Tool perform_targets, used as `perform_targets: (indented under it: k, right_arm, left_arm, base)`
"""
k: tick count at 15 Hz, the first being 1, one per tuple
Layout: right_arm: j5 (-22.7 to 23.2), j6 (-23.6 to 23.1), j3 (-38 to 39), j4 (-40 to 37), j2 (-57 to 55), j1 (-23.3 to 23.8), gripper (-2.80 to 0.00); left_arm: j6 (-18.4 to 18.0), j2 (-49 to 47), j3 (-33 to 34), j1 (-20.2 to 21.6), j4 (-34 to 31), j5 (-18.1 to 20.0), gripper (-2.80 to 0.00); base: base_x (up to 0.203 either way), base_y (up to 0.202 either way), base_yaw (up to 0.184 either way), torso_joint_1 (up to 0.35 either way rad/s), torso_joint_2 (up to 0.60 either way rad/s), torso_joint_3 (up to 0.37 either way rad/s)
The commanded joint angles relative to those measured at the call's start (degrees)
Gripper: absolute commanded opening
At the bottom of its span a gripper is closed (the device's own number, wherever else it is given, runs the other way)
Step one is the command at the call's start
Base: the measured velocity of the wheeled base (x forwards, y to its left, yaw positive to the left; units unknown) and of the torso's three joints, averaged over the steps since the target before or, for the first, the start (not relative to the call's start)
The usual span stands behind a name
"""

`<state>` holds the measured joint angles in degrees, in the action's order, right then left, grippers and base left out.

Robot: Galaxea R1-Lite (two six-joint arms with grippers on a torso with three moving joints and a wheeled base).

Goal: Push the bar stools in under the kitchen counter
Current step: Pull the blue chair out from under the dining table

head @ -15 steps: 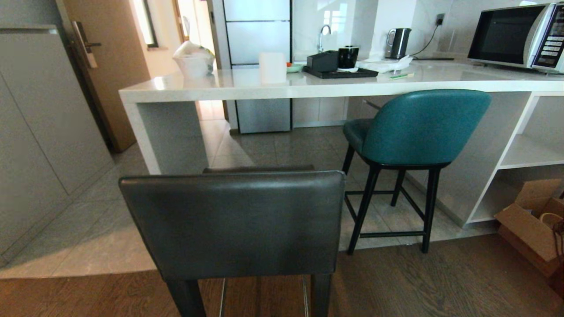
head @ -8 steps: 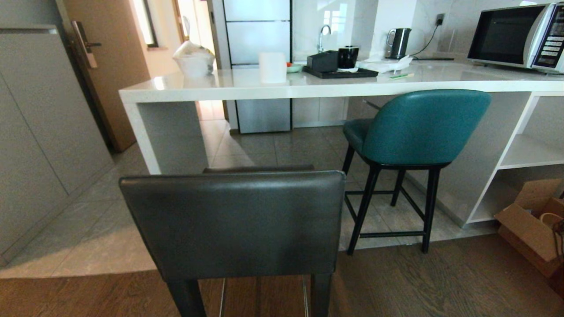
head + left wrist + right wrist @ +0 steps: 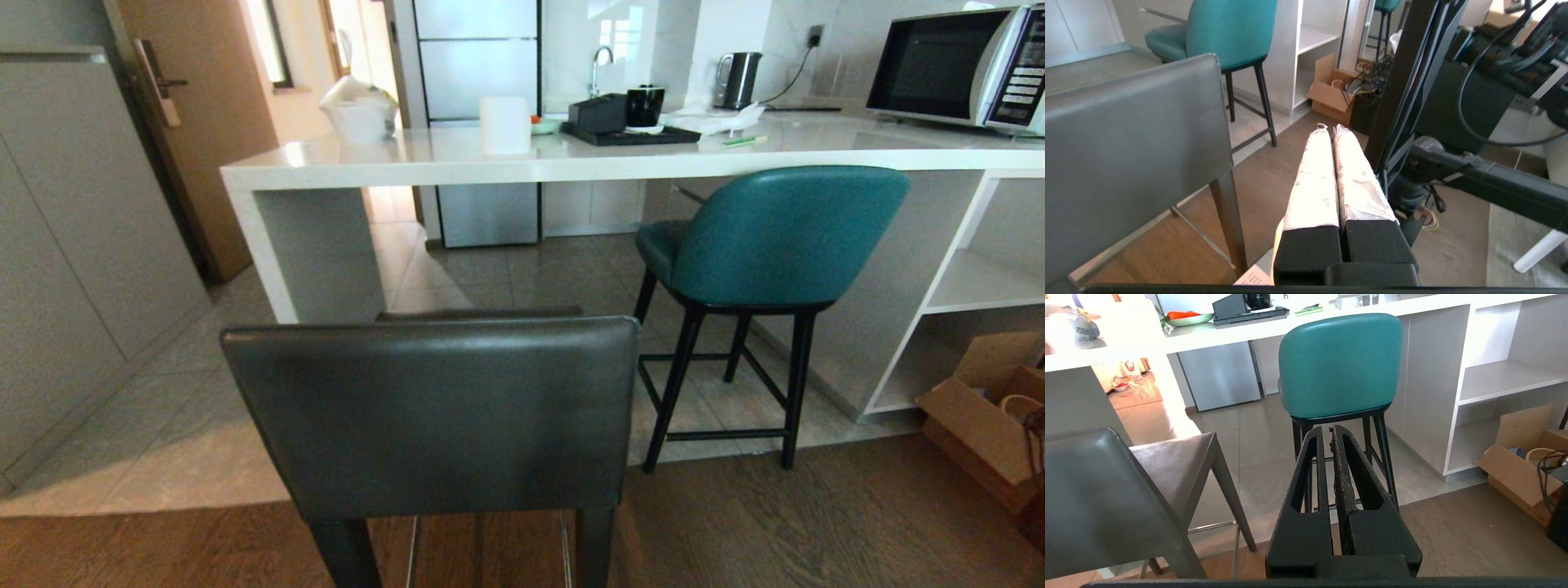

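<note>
A: Scanning from the left, the counter (image 3: 522, 159) is running across twelve o'clock, a thick white slab on a white panel leg at ten o'clock. The grey stool (image 3: 433, 416) is filling six o'clock, standing well short of the counter with open floor between.

B: And it's looking solid. Square grey leather back, dark flat seat, a thin metal footrest showing low down. I'm judging it as fairly heavy and stiff, with legs that could drag on the wood floor.

A: So where should the push land?

B: Flat against the middle of that backrest, high enough to drive it and low enough not to tip it. The leather is looking smooth, so contact could be sliding.

A: Moving right, the teal stool (image 3: 767, 245) is sitting at two o'clock, seat already partly under the slab.

B: Rounded padded back, thin black legs. I'm guessing it's lighter and quicker to tip, so a low push on the back suits it.

A: Grippers?

B: The left gripper (image 3: 1330, 128) is hanging behind the grey back, toward its right edge, its taped fingers pressed together on nothing. The right gripper (image 3: 1332, 428) is pointing at the teal stool, well apart, its jaws also meeting empty.
</note>
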<state>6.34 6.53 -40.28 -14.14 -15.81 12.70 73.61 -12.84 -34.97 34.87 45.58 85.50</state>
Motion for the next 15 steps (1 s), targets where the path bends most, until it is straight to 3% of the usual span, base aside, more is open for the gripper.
perform_targets:
  k: [1, 4, 5, 7, 9, 13, 15]
  right_arm:
    - [0.17, 0.06, 0.12, -0.10, -0.18, -0.01, -2.80]
    - [0.93, 0.20, 0.07, -0.10, -0.16, -0.05, -2.80]
    - [3.25, 0.96, -0.30, -0.10, -0.18, -0.05, -2.80]
    - [10.45, 6.60, -2.47, -0.16, -0.18, -0.05, -2.80]
    - [12.61, 7.97, -3.38, -0.19, -0.18, -0.05, -2.80]
    - [18.97, 7.80, -5.93, -0.26, -0.18, -0.06, -2.80]
    - [19.13, 6.80, -9.37, -1.30, -0.48, -2.65, -2.80]
  left_arm:
    - [0.89, -0.17, -0.57, 0.03, 0.30, 0.05, -2.80]
    - [3.57, -1.00, -3.73, -0.05, 0.37, -1.14, -2.80]
    - [4.35, -2.15, -5.35, -0.43, 0.38, -1.35, -2.80]
    - [5.97, -3.40, -7.47, -7.28, 0.33, -1.80, -2.80]
    - [8.09, -3.48, -9.88, -16.97, -0.27, -2.42, -2.80]
    - [9.60, -2.32, -14.68, -19.12, -1.29, -2.08, -2.80]
    - [10.06, -2.48, -17.60, -25.50, -3.48, -1.31, -2.80]
  base:
    - [0.000, 0.000, 0.000, 0.000, 0.00, 0.000]
    - [0.000, 0.000, 0.000, 0.000, 0.00, 0.000]
    - [0.000, 0.000, 0.000, 0.000, 0.00, 0.000]
    - [0.000, 0.000, 0.000, 0.000, 0.00, 0.000]
    - [0.000, 0.000, 0.000, 0.000, 0.00, 0.000]
    - [0.000, 0.000, 0.000, 0.000, 0.00, 0.000]
    - [0.000, 0.000, 0.000, 0.000, 0.00, 0.000]
